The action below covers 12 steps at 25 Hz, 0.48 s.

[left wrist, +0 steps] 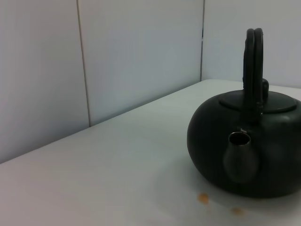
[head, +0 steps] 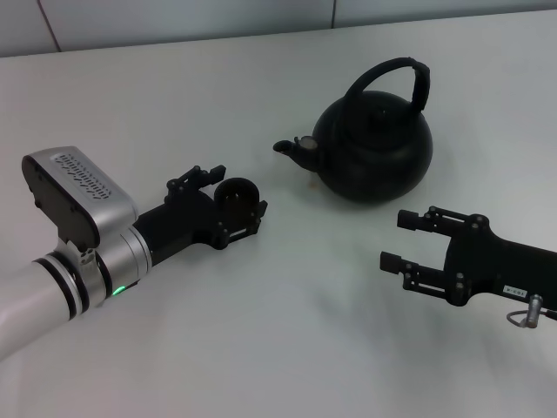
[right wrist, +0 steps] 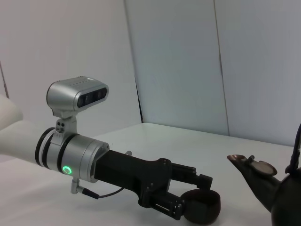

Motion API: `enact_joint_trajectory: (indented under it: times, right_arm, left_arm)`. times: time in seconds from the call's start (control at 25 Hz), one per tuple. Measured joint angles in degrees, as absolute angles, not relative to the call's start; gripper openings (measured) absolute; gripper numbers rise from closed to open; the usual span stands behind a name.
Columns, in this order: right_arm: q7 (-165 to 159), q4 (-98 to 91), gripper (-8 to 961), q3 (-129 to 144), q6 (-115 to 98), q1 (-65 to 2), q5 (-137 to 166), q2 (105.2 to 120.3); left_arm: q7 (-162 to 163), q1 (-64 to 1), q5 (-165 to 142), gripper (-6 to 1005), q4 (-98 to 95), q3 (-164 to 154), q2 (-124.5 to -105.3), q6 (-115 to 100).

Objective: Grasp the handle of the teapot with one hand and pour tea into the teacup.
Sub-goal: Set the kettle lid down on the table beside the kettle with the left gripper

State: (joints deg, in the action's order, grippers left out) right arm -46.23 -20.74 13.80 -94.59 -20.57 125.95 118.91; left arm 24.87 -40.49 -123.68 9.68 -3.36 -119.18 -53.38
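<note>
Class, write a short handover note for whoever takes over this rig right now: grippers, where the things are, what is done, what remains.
Left gripper: closed around the teacup, low at the table, left of the spout.
Right gripper: open, empty, in front of the teapot.
Teapot stands upright, lid on, handle free.
Done: cup held.
Left: grasp the handle, lift, pour into the cup.

left claw [head: 235,197] grips teacup [head: 236,193]; right claw [head: 404,239] agape near teapot [head: 374,148]
</note>
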Motion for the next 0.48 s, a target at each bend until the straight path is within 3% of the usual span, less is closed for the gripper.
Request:
enact_joint_trajectory:
  times: [0.48]
  right_arm:
    - [-46.2, -20.7, 663, 13.8, -94.5, -20.6, 125.9, 118.91]
  left_arm:
    - [24.9, -40.4, -123.7, 860, 9.9, -3.3, -119.16, -53.8]
